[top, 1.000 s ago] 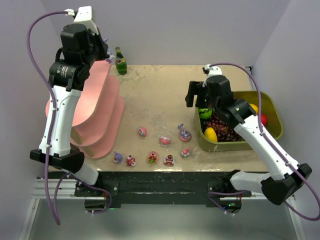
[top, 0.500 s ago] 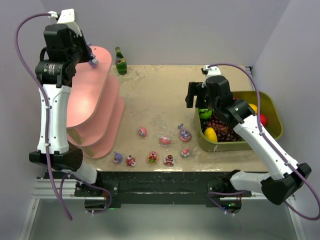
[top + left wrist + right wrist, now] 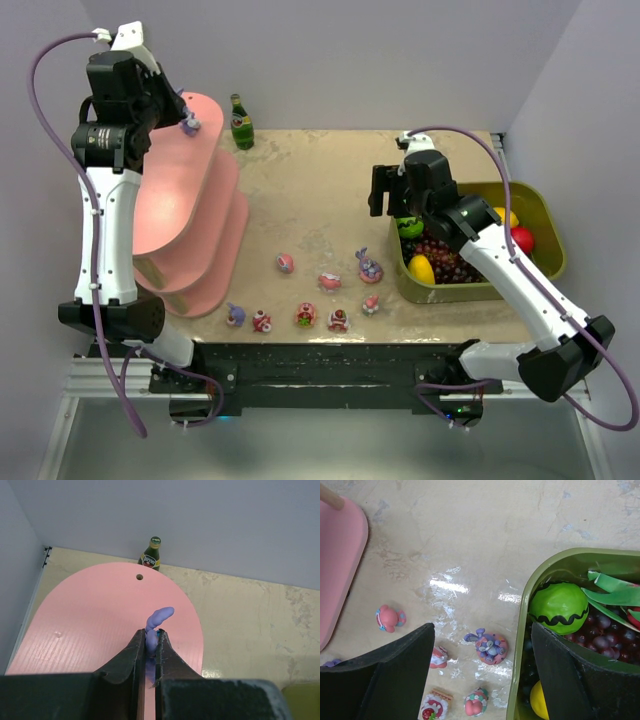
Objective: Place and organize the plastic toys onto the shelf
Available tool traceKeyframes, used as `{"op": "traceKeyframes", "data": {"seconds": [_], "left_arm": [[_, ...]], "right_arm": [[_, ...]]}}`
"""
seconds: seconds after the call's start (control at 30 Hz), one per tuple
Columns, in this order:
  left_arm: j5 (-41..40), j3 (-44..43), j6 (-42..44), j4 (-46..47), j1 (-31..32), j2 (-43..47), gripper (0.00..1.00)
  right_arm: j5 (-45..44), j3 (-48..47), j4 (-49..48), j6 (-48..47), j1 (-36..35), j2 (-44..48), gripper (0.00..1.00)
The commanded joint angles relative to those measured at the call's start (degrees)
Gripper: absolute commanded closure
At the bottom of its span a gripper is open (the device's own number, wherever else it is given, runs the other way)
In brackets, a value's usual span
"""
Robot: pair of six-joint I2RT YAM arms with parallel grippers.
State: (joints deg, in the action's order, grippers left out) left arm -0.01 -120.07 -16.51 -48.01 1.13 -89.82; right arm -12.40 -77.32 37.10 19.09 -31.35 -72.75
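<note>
The shelf [image 3: 190,200] is a salmon-pink stand of stacked oval tiers at the left. My left gripper [image 3: 183,120] hangs over its top tier [image 3: 100,615], shut on a small purple toy [image 3: 159,616] whose ear sticks out past the fingertips. Several plastic toys lie on the table near the front: a pink one [image 3: 285,263], a purple bunny on a pink ring [image 3: 370,268] and a purple one [image 3: 235,316] among them. My right gripper [image 3: 481,630] stands open and empty above the bunny toy [image 3: 490,647], just left of the tub.
An olive-green tub [image 3: 545,215] at the right holds fake fruit, with a green one [image 3: 559,605] at its far left corner. A small green bottle [image 3: 241,122] stands at the back by the shelf's far end.
My left arm has swung left and slightly down with the purple toy, which now hangs over the top tier. The right arm has edged slightly left, still open.
</note>
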Motion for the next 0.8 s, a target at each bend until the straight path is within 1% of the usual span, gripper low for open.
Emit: {"op": "traceKeyframes", "data": {"seconds": [0.0,0.13,0.23,0.27,0.33,0.53,0.7,0.77], "left_arm": [[0.2,-0.7,-1.5,2.6,-0.4,0.8,0.96],[1.0,-0.7,-2.3,2.3,-0.4,0.5,0.96],[1.4,-0.4,-2.5,2.5,-0.4,0.4,0.93],[1.4,-0.4,-2.3,2.7,-0.4,0.5,0.88],[1.1,-0.3,-1.9,2.9,-0.4,0.7,0.86],[0.4,0.2,-0.1,3.9,-0.3,1.3,0.75],[0.5,-1.0,2.0,2.9,-0.3,0.7,0.73],[0.6,-0.9,2.4,2.7,-0.3,0.8,0.71]], "right_arm": [[-0.6,0.0,-2.2,0.5,0.3,1.7,0.19],[-1.2,0.2,-2.2,0.5,0.2,2.1,0.19],[-1.2,0.2,-2.2,0.5,0.2,2.2,0.19],[-1.2,0.2,-2.2,0.6,0.3,2.2,0.19],[-1.2,0.2,-2.1,0.7,0.3,2.3,0.19],[-1.0,0.8,-2.0,0.7,0.3,2.8,0.19],[-1.0,1.1,-1.9,0.8,0.2,3.1,0.19],[-0.8,1.4,-1.9,0.8,0.3,3.1,0.19]]}}
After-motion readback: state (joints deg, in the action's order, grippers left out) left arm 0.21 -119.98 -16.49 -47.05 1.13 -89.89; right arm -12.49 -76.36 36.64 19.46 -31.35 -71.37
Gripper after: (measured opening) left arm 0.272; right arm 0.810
